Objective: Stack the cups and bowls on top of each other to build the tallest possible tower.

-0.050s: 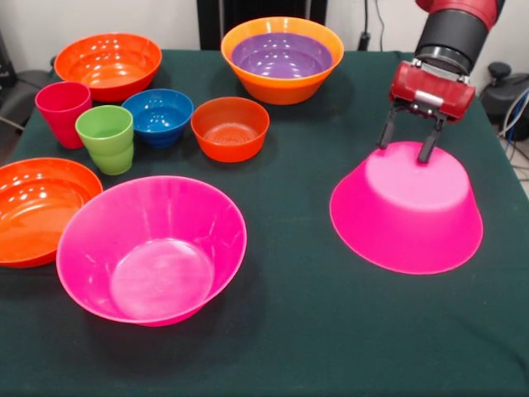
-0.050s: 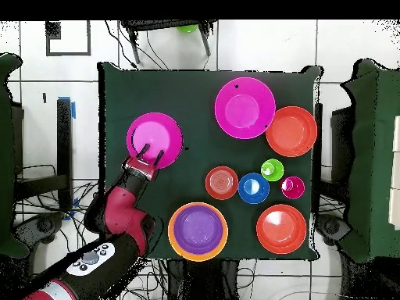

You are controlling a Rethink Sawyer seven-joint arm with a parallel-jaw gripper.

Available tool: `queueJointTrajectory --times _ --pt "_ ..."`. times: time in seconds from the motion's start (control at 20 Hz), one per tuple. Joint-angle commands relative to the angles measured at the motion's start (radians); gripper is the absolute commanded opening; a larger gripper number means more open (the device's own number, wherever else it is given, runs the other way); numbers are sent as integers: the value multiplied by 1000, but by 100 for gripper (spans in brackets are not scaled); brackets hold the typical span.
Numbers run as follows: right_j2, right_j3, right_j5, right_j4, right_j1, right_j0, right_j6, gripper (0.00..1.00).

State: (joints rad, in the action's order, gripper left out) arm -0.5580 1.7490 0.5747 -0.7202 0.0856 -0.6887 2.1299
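An upturned hot pink bowl [image 1: 406, 207] [image 2: 155, 137] stands alone on the right of the front view, with nothing stacked on it. My gripper [image 1: 407, 145] [image 2: 151, 156] is open at its upturned base, fingers apart and empty. A second hot pink bowl [image 1: 151, 248] [image 2: 244, 108] sits upright. The purple bowl [image 1: 281, 55] [image 2: 198, 227] lies nested in the orange bowl [image 1: 283, 87] [image 2: 172, 234]. The red cup [image 1: 64, 112] [image 2: 293, 187] and green cup [image 1: 107, 138] [image 2: 272, 169] stand by the blue bowl [image 1: 159, 117] [image 2: 253, 188] and small red-orange bowl [image 1: 230, 128] [image 2: 222, 182].
Two shallow red-orange bowls lie at the table's edges, one [image 1: 108, 64] [image 2: 281, 228] at the far left in the front view, the other [image 1: 37, 209] [image 2: 291, 130] at the near left. Dark green cloth [image 1: 314, 331] covers the table.
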Motion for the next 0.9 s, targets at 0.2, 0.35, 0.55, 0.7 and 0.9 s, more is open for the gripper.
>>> queueJointTrajectory --times 0.2,0.35,0.55,0.7,0.9 --pt "27 -37 -289 151 -85 34 -90 100" --pt "19 -45 -281 187 -86 45 -72 100" --pt "28 -84 -268 215 -103 61 -46 100" --pt "26 -114 -240 212 -125 63 -26 100" --pt "31 -150 -237 256 -124 91 -28 100"
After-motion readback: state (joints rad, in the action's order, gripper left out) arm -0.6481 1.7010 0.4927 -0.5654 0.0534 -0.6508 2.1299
